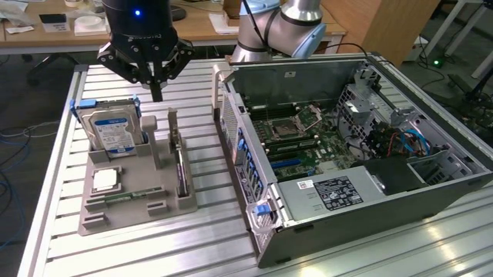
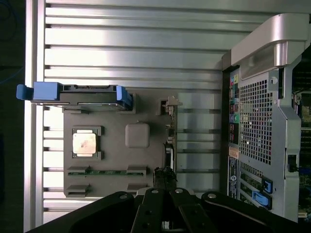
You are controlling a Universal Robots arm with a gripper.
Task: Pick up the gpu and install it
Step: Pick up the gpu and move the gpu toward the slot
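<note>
Over the grey fixture tray on the slatted aluminium table, the gripper hung with its claw closed: fingers pressed together, pointing straight down, nothing between them.

GPU not yet picked. It stood on its long edge in a narrow slot along the tray's side nearest the PC case, with its metal bracket end toward the far end of the tray. In the wrist view it showed edge-on as a thin dark line below the fingers. Judged that it was racked upright so that its top edge was free for a pinch from above, without the fingers meeting the tray.

Other parts on the same tray, each in its own seat:
- hard drive, blue label, upright in blue rails at the far end, well apart from the GPU
- CPU, flat in a square recess
- memory stick, lying in a shallow groove nearer the camera

PC case lay on its side at the exterior view's right, side panel off, motherboard facing up. Presumably set so for a card to come down into its slot from above.

Gripper was nearest the GPU's far end and the hard drive, touching neither
</note>
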